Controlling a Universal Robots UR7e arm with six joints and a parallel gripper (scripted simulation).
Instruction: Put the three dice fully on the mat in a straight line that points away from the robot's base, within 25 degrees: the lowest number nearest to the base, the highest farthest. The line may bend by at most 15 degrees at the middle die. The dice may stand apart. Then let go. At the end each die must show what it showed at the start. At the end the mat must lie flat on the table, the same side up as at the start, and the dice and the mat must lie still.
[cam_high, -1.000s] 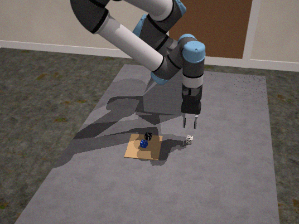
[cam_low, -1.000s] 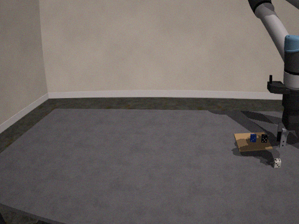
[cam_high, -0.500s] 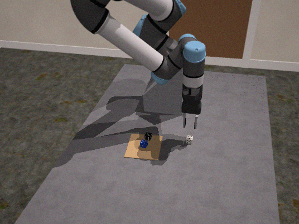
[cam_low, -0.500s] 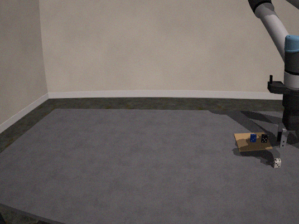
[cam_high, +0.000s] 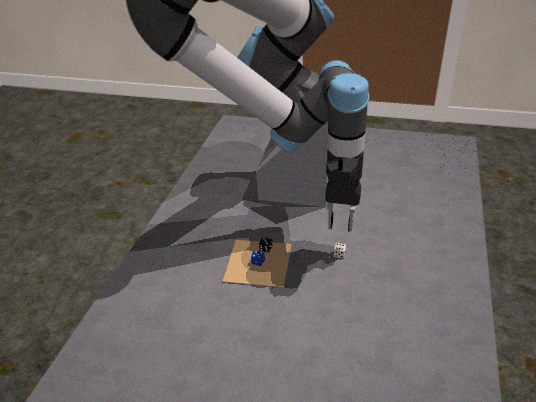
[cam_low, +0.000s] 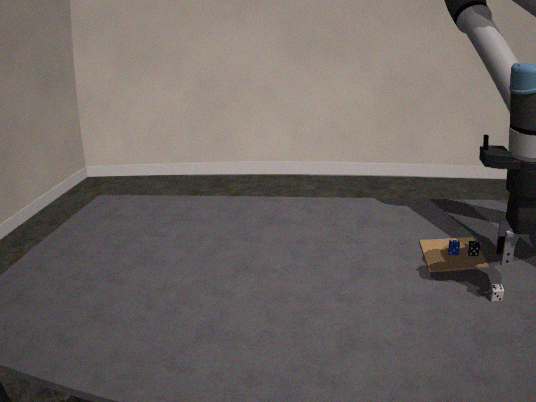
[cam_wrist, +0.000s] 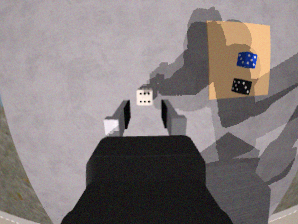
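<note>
While the white die sits below them on the table, the jaws hang partly open, gripping nothing.

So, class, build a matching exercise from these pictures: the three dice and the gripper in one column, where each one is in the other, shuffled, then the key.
Column 1
1. blue die
2. black die
3. white die
4. gripper

Column 2
A. on the table, off the mat
B. open, above the white die
C. on the mat, beside the black die
D. on the mat, at its edge

Pairs: 1-C, 2-D, 3-A, 4-B
</note>
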